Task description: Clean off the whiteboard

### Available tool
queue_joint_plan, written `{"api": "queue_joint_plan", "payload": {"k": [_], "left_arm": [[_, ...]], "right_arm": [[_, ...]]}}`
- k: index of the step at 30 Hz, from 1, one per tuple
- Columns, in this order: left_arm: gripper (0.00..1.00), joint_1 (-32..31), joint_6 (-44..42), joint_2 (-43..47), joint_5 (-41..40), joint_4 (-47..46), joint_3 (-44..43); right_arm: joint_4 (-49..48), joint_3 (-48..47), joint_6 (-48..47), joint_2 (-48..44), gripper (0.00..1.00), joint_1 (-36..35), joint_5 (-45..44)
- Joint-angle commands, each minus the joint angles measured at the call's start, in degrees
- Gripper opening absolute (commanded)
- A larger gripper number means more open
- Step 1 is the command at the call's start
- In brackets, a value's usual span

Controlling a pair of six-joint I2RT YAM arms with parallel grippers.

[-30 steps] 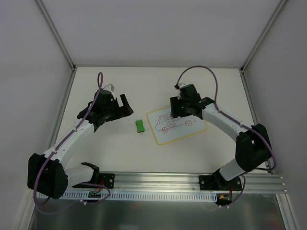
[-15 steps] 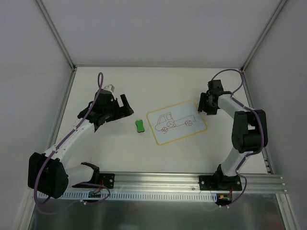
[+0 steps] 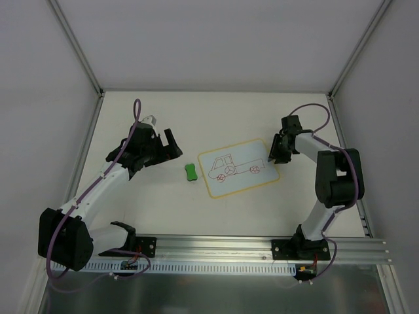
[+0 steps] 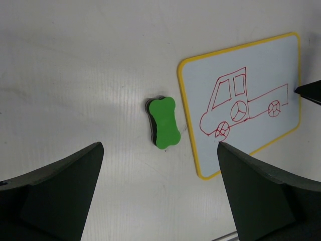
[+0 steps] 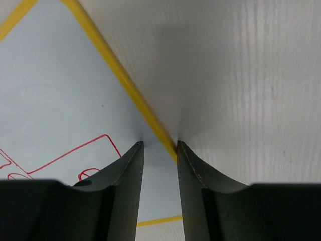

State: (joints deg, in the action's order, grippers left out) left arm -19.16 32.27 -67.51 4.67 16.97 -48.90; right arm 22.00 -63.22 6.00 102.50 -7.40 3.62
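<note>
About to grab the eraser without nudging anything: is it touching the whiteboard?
Apart. The left wrist view shows a narrow strip of bare table between the green eraser and the whiteboard, along its yellow edge. The top view shows the same gap.

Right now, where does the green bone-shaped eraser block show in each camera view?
Top external: the green bone-shaped eraser block lies left of centre, just left of the yellow-bordered whiteboard.
Left wrist: the eraser block sits mid-frame, with the whiteboard to its right.
Right wrist: not in it; part of the whiteboard shows.
Shared landmark: the whiteboard's yellow border.
</note>
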Motion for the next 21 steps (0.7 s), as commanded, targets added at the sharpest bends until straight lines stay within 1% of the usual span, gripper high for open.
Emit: {"api": "queue_joint_plan", "payload": {"k": [1, 5, 10, 13, 16, 18, 19, 21], "left_arm": [[0.99, -0.27, 0.16, 0.62, 0.87, -0.18, 0.30], [0.99, -0.27, 0.25, 1.50, 0.43, -0.18, 0.83], [0.99, -0.27, 0.42, 1.85, 0.08, -0.18, 1.62], [0.99, -0.27, 0.34, 1.68, -0.09, -0.10, 1.62], [0.99, -0.27, 0.07, 1.41, -0.36, -0.18, 1.71], [0.99, -0.27, -0.10, 1.15, -0.71, -0.18, 1.62], [0.99, -0.27, -0.19, 1.06, -0.89, -0.18, 1.62], [0.99, -0.27, -0.37, 0.88, -1.06, -0.10, 1.62]], "right_arm": [[2.26, 3.80, 3.39, -3.17, 0.35, -2.88, 3.41], [2.26, 8.63, 5.68, -7.48, 0.34, -7.88, 2.72], [2.17, 15.22, 9.29, -13.01, 0.33, -16.32, 0.17], [2.17, 17.25, 10.87, -14.87, 0.32, -20.10, -1.07], [2.08, 18.05, 9.92, -17.24, 0.32, -21.60, -1.33], [1.82, 16.82, 8.07, -19.08, 0.32, -21.61, -3.26], [1.82, 16.03, 5.54, -19.44, 0.32, -21.34, -5.70], [1.82, 12.97, 3.06, -19.53, 0.35, -20.03, -8.69]]}}
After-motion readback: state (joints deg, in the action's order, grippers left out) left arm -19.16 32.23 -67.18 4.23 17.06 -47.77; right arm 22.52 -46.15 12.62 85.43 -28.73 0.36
